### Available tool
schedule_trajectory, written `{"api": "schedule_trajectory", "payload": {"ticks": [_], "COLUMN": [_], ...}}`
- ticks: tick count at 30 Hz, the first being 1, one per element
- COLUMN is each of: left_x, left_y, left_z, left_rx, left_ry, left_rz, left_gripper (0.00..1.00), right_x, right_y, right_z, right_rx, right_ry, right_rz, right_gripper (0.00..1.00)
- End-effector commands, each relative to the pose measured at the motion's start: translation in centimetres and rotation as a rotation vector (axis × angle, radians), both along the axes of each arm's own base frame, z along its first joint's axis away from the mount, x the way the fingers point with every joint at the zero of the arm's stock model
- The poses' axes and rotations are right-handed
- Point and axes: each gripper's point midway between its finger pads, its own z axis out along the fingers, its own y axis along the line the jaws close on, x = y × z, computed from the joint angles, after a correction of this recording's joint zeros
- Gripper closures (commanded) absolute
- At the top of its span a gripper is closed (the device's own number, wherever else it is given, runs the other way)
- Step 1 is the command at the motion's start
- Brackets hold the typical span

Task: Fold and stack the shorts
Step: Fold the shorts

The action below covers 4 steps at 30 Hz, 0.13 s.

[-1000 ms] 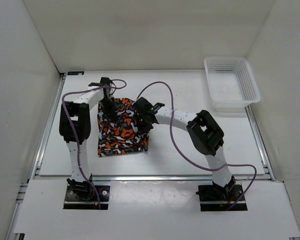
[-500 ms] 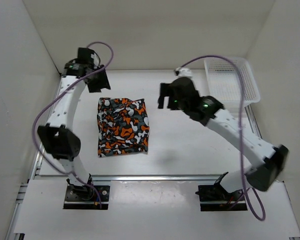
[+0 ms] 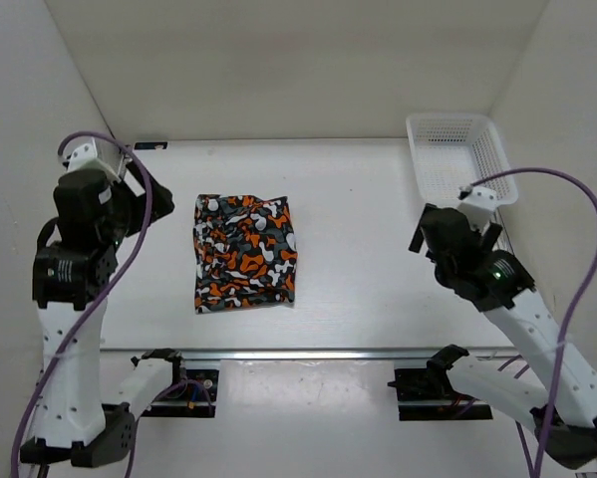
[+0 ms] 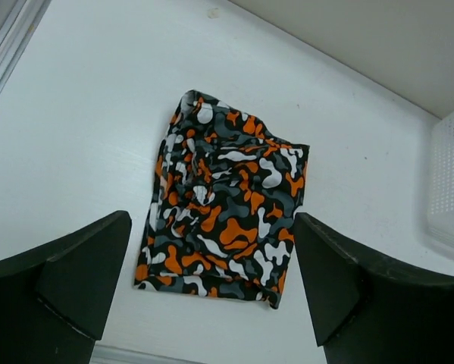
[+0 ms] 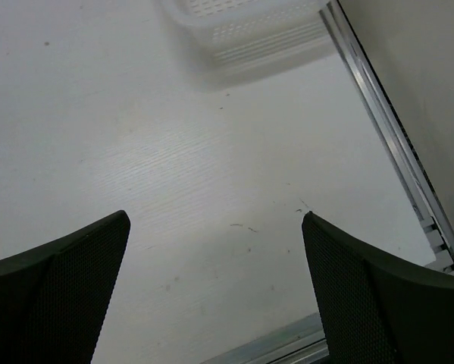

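The shorts (image 3: 244, 253), a folded pad of orange, black, grey and white camouflage print, lie flat on the white table left of centre. Nothing touches them. My left gripper (image 3: 142, 202) is raised high at the table's left side, well clear of them. In the left wrist view the shorts (image 4: 223, 205) show far below between the open fingers of the left gripper (image 4: 211, 218). My right gripper (image 3: 424, 235) hangs high on the right, near the basket. It is open and empty in the right wrist view (image 5: 215, 218), with only bare table under it.
A white mesh basket (image 3: 457, 119) stands at the back right corner, and its edge shows in both wrist views (image 4: 448, 182) (image 5: 242, 26). Metal rails (image 3: 511, 267) run along the table's sides and front. White walls enclose the table.
Both grippers have come away from the shorts, opened, and swung up and outward, the left to the left side, the right toward the basket. The shorts stay flat.
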Motion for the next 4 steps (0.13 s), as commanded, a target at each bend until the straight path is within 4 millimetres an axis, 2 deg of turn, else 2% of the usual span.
{"api": "schedule_trajectory", "payload": {"ticks": [1,4], "left_x": [-1.7,-3.2], "left_y": [1.1,1.5], "left_z": [-1.0,-2.0], "left_rx": [-0.018,-0.032], "left_ry": [-0.024,-0.032], "left_rz": [0.079,0.11], "left_gripper": [0.0,0.0], "right_x": [-2.1,-2.9], "right_y": [-2.9,-3.4], "right_z": [0.8,0.8], "right_rx": [0.014,0.02], "right_ry": [-0.062,-0.07], "right_rz": [-0.11,-0.11], "right_gripper": [0.01,0.01]}}
